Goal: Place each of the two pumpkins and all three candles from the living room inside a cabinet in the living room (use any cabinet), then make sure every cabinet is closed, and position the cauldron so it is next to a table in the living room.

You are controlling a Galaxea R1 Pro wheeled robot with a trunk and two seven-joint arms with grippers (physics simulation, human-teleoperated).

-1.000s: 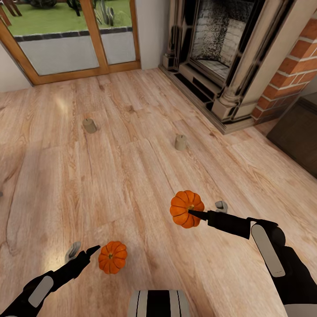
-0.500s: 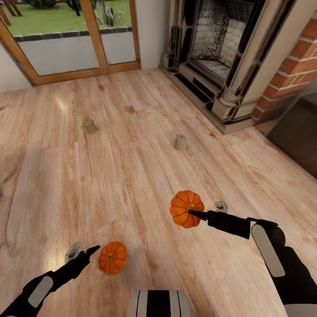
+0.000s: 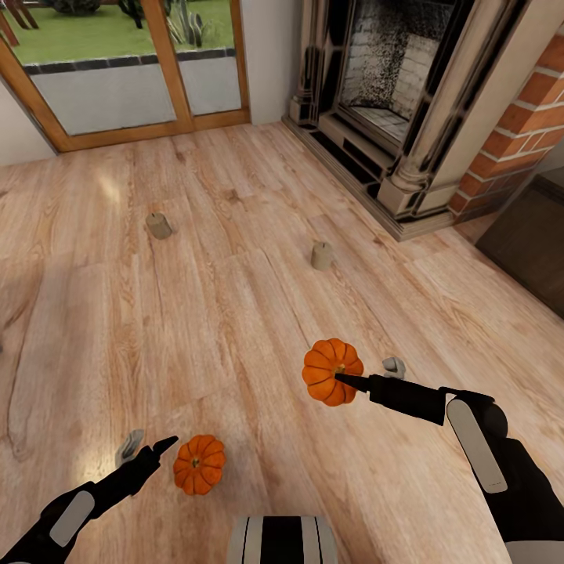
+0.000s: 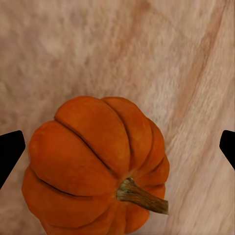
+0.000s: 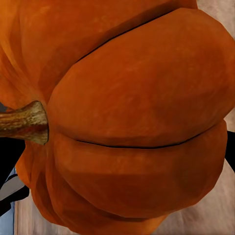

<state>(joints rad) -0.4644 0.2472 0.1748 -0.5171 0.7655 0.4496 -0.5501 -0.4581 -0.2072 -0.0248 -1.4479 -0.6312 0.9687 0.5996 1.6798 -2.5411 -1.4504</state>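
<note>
The right gripper (image 3: pixel 338 378) held one pumpkin (image 3: pixel 332 371) clear of the floor (image 3: pixel 235 313), its jaws closed on it; in the right wrist view the pumpkin (image 5: pixel 127 117) sat hard against the camera. The other pumpkin (image 3: pixel 199 464) lay on the floor just beyond the left gripper (image 3: pixel 153 448), whose jaws stood wide open. In the left wrist view that pumpkin (image 4: pixel 95 166) sat between the two tips, low and off-centre, stem (image 4: pixel 139 195) pointing sideways. The left arm was plainly nearer it. Two candles (image 3: pixel 158 225) (image 3: pixel 321 255) stood farther off, toward the fireplace (image 3: pixel 392 117).
</note>
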